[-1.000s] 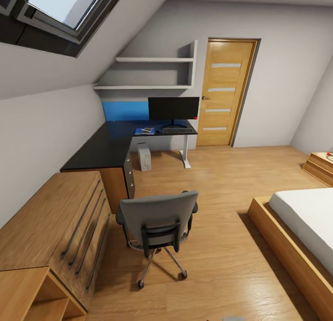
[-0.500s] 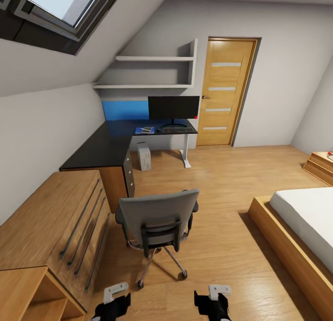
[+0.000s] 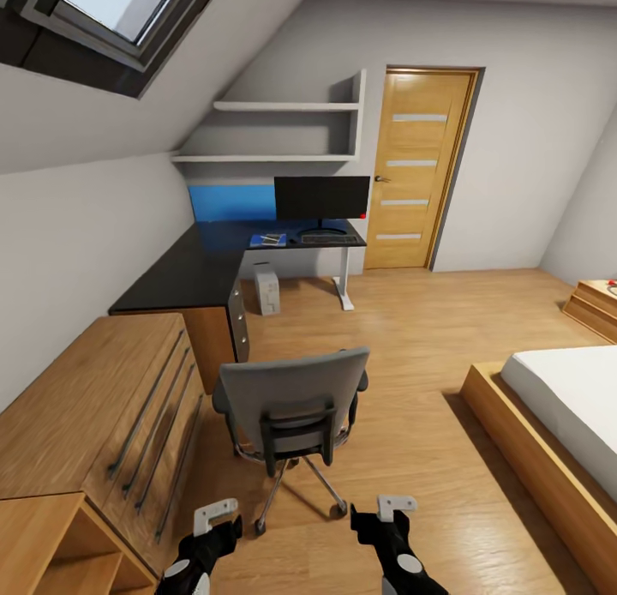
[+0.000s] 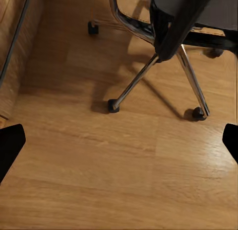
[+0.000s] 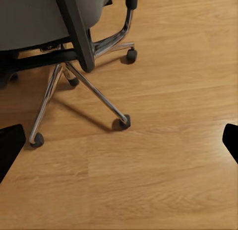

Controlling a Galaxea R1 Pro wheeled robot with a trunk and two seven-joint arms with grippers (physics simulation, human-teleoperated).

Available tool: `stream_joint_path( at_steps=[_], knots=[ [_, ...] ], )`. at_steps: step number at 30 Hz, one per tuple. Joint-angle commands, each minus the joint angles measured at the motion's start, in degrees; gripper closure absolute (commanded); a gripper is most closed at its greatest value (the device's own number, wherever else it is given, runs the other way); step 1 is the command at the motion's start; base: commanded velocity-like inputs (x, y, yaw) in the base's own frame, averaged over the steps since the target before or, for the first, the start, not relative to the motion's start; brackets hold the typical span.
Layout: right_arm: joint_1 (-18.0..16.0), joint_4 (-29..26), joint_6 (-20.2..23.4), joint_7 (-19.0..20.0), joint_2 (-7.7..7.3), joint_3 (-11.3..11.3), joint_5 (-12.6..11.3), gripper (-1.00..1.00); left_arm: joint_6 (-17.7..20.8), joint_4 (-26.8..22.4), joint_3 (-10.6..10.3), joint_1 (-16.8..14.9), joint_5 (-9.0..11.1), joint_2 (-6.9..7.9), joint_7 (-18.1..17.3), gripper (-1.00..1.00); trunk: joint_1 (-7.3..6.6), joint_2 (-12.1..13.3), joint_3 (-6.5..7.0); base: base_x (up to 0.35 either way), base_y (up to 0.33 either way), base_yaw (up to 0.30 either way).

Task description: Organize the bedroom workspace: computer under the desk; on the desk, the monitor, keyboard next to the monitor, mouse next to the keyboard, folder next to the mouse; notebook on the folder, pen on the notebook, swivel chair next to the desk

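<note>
Left tool (image 3: 214, 516) and right tool (image 3: 387, 506): both low in the head view over the wooden floor (image 3: 446, 338), fingers spread apart, empty. Swivel chair (image 3: 291, 402): just ahead of both tools, back turned to the robot, well apart from the table (image 3: 193, 269). Monitor (image 3: 322, 198), keyboard (image 3: 330, 238) and blue folder (image 3: 268, 241): on the far wing of the table. Computer (image 3: 266, 289): on the floor under that wing. Wrist views: chrome base and castors (image 4: 113, 106) near the fingertips.
</note>
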Motion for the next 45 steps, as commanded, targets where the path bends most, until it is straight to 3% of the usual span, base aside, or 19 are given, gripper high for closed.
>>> stream_joint_path(
  at_steps=[1, 4, 10, 24, 31, 38, 45],
  knots=[
    [-0.1, -0.2, -0.4, -0.4, -0.04, 0.5, -0.6, -1.0, 0.3, -1.0, 0.1, -0.3, 0.6, -0.04, 0.1, -1.0, 0.23, -0.5, -0.26, 0.0, 0.0, 0.0],
    [-0.2, -1.5, -0.5, -0.3, -0.06, 0.5, -0.5, -1.0, 0.5, -4.9, 0.1, -1.0, 0.5, -0.04, 0.2, -1.0, 0.89, -1.7, -0.8, 0.0, 0.0, 0.0],
    [-0.2, -3.3, -0.6, -0.3, -0.06, 0.6, 1.0, -1.0, 0.5, -6.8, 0.1, -1.3, 0.4, -0.16, 0.6, -1.0, 2.21, -4.1, -1.87, 0.0, 0.0, 0.0],
    [-0.2, -4.0, -4.8, -0.4, 0.32, 0.7, 4.0, -1.0, 0.1, -4.3, -0.4, -1.5, 0.3, -0.24, 4.0, -1.0, 5.28, -9.7, -4.39, 0.0, 0.0, 0.0],
    [-0.2, -4.2, -5.9, -0.4, 1.14, 0.5, 4.5, -1.0, -0.4, -4.1, -2.9, -1.5, 0.3, -0.24, 4.1, -1.0, 6.82, -12.5, -5.64, 0.0, 0.0, 0.0],
    [-0.2, -8.1, -6.1, -0.3, 1.34, 0.5, 4.9, -1.0, -4.0, -1.9, -5.2, -1.5, 0.4, -0.22, 4.2, -1.0, 8.36, -15.3, -6.9, 0.0, 0.0, 0.0],
    [-0.2, -10.4, -6.2, -0.1, 1.14, 0.5, 5.3, -1.0, -6.6, -0.2, -5.6, -1.5, 0.3, -0.24, 4.2, -1.0, 9.9, -18.1, -8.16, 0.0, 0.0, 0.0]
  ],
)
